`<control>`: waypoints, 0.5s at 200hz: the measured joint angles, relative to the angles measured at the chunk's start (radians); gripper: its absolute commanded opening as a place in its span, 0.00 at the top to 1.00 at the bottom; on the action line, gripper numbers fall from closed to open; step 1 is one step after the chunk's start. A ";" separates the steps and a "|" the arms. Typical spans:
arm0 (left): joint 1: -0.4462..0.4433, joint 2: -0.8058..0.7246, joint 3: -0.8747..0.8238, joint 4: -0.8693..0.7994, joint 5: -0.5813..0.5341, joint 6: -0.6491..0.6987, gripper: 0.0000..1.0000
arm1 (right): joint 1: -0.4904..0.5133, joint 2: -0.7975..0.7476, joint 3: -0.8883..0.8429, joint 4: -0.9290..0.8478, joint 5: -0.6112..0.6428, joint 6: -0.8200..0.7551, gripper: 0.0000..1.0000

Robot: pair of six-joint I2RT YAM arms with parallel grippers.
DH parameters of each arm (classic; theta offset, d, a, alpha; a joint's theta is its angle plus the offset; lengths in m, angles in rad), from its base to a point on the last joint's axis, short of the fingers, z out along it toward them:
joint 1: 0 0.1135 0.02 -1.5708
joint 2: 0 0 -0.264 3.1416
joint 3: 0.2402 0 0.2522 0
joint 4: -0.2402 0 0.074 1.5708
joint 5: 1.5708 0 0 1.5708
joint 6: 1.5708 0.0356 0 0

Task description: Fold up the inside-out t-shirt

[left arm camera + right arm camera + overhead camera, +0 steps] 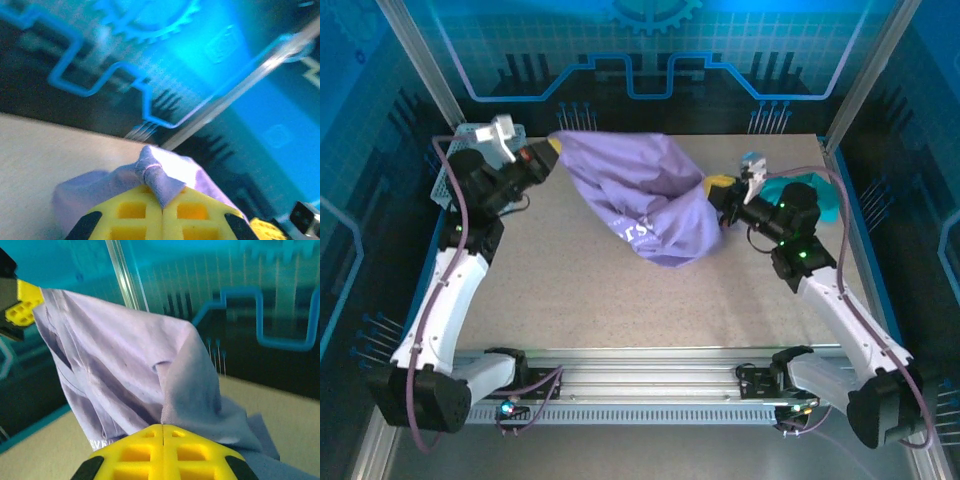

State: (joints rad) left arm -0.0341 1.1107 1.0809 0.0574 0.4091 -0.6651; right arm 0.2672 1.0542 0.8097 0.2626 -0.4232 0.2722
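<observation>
Left and right jaws pinch opposite t-shirt [640,195] edges; middle hangs above table [570,300].

Our left arm [440,300] climbs from its near-left base along the left edge, bends at the far corner and turns its wrist to point right. The left claw [550,152] hangs above the counter [570,300], its yellow fingers [130,215] pressed together on a fold of the shirt [640,195]. Our right arm [840,300] reaches from the near-right base inward and away, wrist turned left. The right claw [718,186] is clamped too, fingers meeting on the shirt's other side.
</observation>
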 measured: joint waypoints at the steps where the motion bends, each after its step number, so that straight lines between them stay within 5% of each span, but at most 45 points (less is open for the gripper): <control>1: 0.000 -0.001 -0.003 -0.003 -0.006 0.003 0.94 | 0.000 0.002 -0.003 0.000 0.000 0.000 1.00; 25: 0.000 0.043 -0.099 -0.187 -0.200 0.100 0.76 | 0.003 0.046 -0.092 -0.062 -0.021 -0.004 1.00; 55: -0.023 0.188 -0.118 -0.396 -0.380 0.191 0.35 | 0.031 0.088 -0.085 -0.124 -0.066 -0.003 1.00; 76: -0.178 0.187 -0.134 -0.451 -0.521 0.239 0.25 | 0.034 0.130 -0.036 -0.184 -0.090 -0.011 1.00; 100: -0.395 0.167 -0.142 -0.398 -0.522 0.319 0.19 | 0.033 0.175 0.027 -0.250 -0.105 -0.031 1.00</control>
State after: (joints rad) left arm -0.4290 1.2781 0.9390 -0.3405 -0.1131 -0.3458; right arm 0.3000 1.2297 0.8371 0.0128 -0.5278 0.2417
